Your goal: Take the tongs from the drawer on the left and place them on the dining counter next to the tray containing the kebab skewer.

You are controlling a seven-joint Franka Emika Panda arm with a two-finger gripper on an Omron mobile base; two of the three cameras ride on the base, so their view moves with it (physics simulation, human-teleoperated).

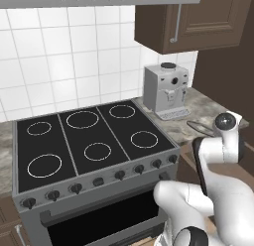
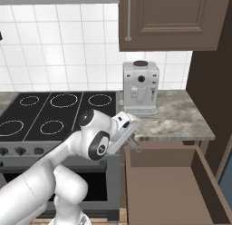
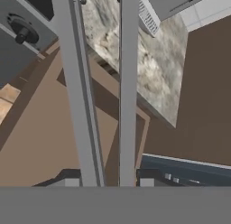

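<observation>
My gripper (image 2: 132, 139) hangs over the open drawer (image 2: 168, 188), just off the front edge of the small counter, shut on the tongs (image 2: 137, 148). In the hand view the tongs (image 3: 85, 105) show as two long grey metal arms that rise from between my fingertips (image 3: 67, 182) across the picture. Below them lies the drawer's brown inside (image 3: 40, 146). In the left base view a thin grey end of the tongs (image 1: 197, 126) sticks out beside the arm, and the hand itself is hidden behind the arm. The dining counter and the tray are out of view.
A silver coffee machine (image 2: 141, 87) stands on the small marbled counter (image 2: 181, 117) behind the drawer. The black stove (image 1: 89, 141) with its knobs is to the left. A dark wall cabinet (image 2: 172, 20) hangs above, and a tall dark panel (image 2: 213, 83) closes the right side.
</observation>
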